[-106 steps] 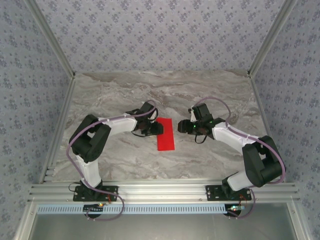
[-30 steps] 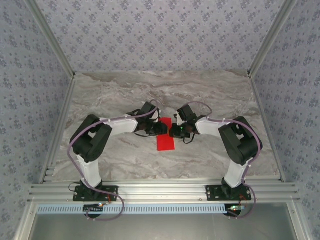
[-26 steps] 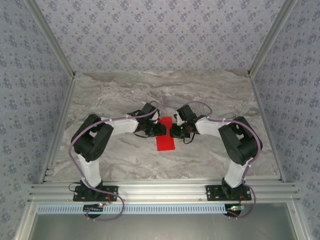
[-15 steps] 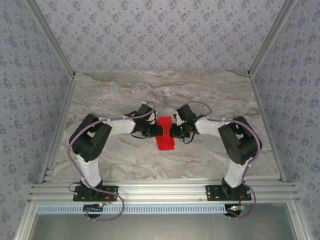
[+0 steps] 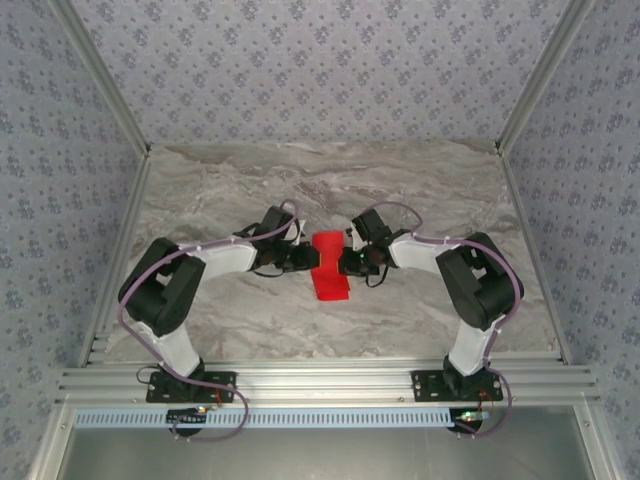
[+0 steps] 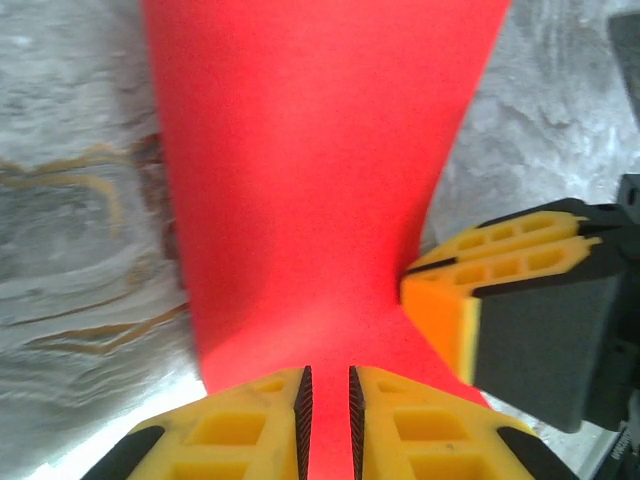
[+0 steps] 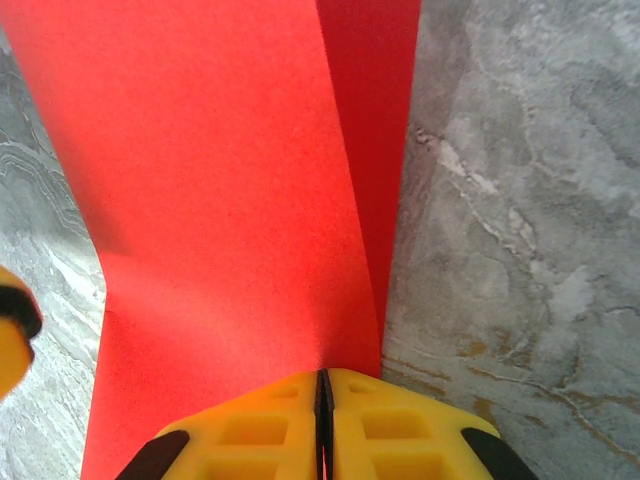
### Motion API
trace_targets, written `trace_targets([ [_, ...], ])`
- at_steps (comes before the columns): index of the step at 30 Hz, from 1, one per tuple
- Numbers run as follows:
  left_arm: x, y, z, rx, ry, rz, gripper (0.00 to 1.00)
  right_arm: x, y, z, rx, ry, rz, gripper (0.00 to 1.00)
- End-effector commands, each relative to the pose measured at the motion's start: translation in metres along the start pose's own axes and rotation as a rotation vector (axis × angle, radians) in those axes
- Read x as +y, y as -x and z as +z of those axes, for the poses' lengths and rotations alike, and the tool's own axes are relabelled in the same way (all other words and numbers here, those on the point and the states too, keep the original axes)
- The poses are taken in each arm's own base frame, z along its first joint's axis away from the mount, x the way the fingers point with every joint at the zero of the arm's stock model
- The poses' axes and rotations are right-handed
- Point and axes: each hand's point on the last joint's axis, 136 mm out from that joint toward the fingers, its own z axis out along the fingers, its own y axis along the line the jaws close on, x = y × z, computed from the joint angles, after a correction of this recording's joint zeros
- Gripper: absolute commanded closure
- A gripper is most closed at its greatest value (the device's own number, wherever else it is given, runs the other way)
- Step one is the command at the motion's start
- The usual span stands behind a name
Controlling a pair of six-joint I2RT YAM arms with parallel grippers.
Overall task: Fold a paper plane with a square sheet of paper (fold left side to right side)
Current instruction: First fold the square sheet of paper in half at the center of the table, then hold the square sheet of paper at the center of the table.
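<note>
**Folded red sheet held between two grippers at mid-table, described near to far.**

In the left wrist view, the left gripper [image 6: 326,390] has its yellow ribbed fingers almost together. A thin slit remains between the black pads, and the red edge runs into it. Whether the pads actually bite cannot be told.

In the right wrist view, the right gripper [image 7: 322,390] is closed tight. Its jaws meet on the opposite long edge of the square sheet of paper [image 5: 331,282], just where a crease reaches them.

The sheet, already doubled to a narrow rectangle, sits about midway between the near and far edges of the table [image 5: 430,190]. It is waisted at mid-length and appears lifted there between the two grippers.

Judged step: carrying the left edge over to the right. Doing this well calls for a light, shallow pinch with the two long edges parallel. The crease should be pressed only once the corners meet.

Materials: the paper is thin, matt and unmarked, and it bows readily. The tabletop is smooth and hard, with a grey-veined marble pattern.
</note>
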Motion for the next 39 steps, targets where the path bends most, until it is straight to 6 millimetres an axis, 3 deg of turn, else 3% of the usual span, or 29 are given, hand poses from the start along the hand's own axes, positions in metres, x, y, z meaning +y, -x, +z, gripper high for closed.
trace_targets([
  [1,-0.025,0.013,0.004,-0.020,-0.069,0.030,0.81,-0.037,-0.046,0.016,0.152,-0.150,0.032,0.88],
  [6,-0.014,0.015,0.026,0.004,-0.031,-0.002,0.81,-0.035,-0.045,0.016,0.150,-0.146,0.028,0.88],
  [14,0.003,0.003,0.038,0.043,0.028,-0.016,0.81,-0.024,-0.039,0.013,0.127,-0.099,0.015,0.88],
  [21,0.022,-0.020,0.042,0.084,0.098,-0.037,0.81,0.011,-0.002,-0.008,0.047,0.032,-0.033,0.88],
  [27,0.029,-0.028,0.045,0.095,0.127,-0.045,0.81,0.023,0.038,-0.027,-0.041,0.089,-0.026,0.88],
  [31,0.032,-0.029,0.046,0.101,0.140,-0.048,0.81,0.025,0.053,-0.023,-0.061,0.107,-0.017,0.89],
  [39,0.030,-0.029,0.044,0.100,0.141,-0.042,0.81,0.025,0.078,0.009,-0.051,0.123,0.014,0.89],
])
